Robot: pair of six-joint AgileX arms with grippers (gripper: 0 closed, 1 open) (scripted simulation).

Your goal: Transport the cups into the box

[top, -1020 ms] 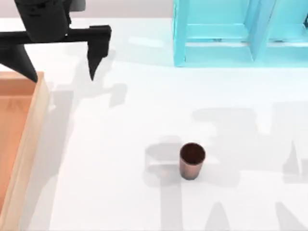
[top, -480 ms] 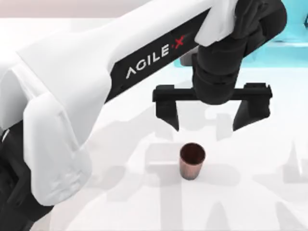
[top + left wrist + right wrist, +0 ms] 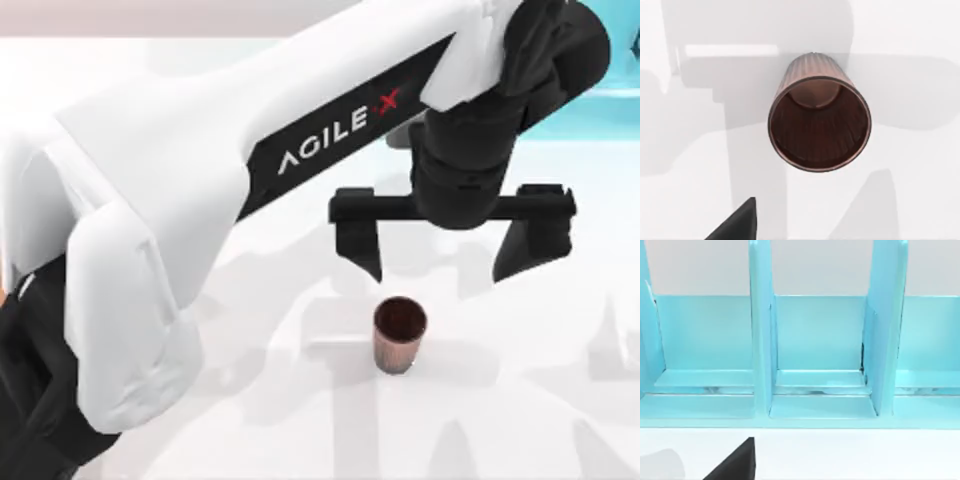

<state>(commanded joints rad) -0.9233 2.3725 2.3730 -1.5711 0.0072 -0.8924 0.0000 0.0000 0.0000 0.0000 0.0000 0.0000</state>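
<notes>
Left gripper [image 3: 452,250] hangs over the white table [image 3: 250,420], fingers spread wide, nothing between them. Cup [image 3: 400,334] stands upright on the table just below the fingertips in the top view, under the left end of the gap and apart from both fingers. Left wrist view looks down into the cup [image 3: 819,122], dark inside, ribbed wall. Right wrist view faces a cyan shelf frame [image 3: 815,350] near that arm; right gripper fingers: cannot tell.

One cup [image 3: 399,335] stood upright on the white table, mouth up. Reddish-brown, ribbed, tapered, dark inside, no handle, empty.
</notes>
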